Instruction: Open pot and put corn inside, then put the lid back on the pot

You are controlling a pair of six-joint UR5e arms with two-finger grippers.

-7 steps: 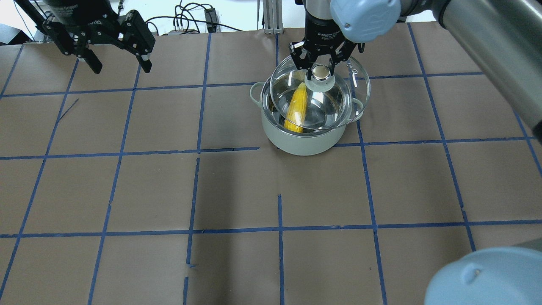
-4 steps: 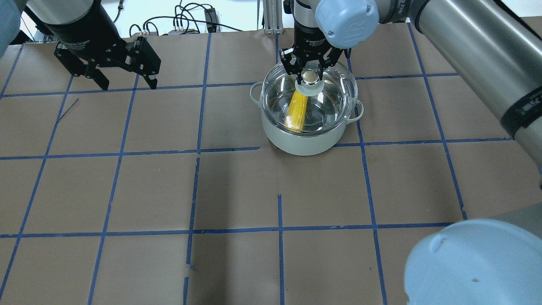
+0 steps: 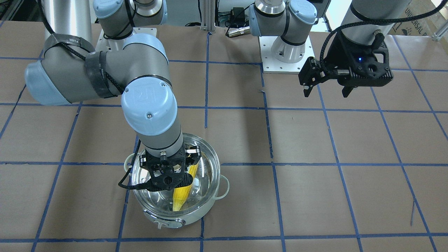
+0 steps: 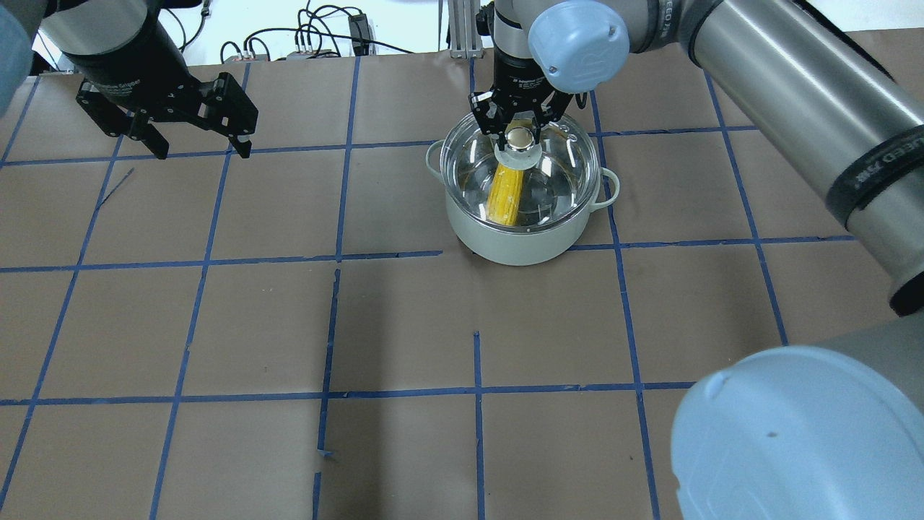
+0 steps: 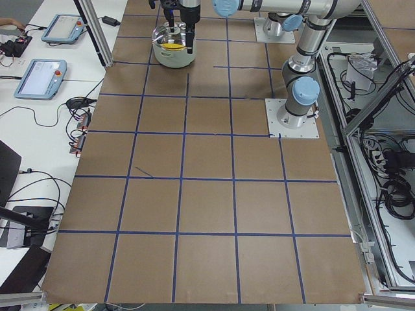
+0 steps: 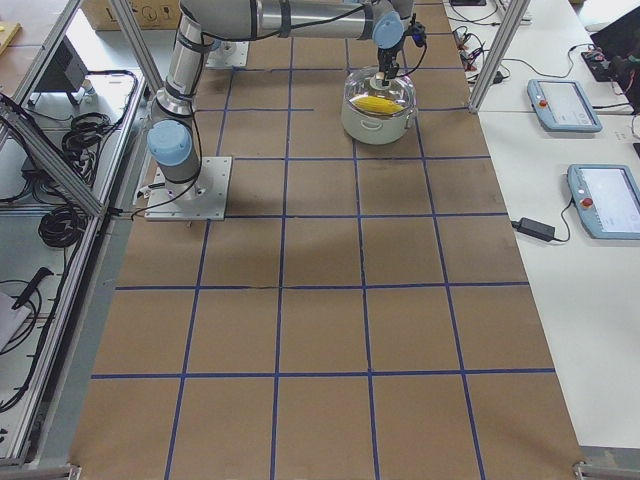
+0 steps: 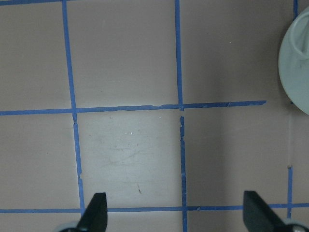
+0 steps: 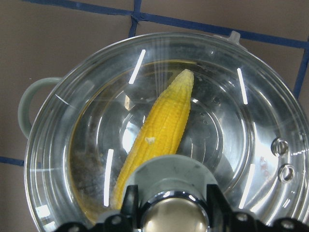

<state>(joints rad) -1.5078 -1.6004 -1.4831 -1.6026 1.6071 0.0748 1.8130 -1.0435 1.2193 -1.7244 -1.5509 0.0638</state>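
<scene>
Overhead: high behind the robot, facing forward and down; pot (image 4: 516,242) beyond centre.
Front: across from the pot, facing the robot, steep.
Sides: at either table (image 5: 207,194) end, far from the pot, looking along it.
Left wrist: close over the table, pot's edge at the right border.
Right wrist: very near, straight down on the lid (image 8: 241,121).
Shared: the pot, in every view.
</scene>
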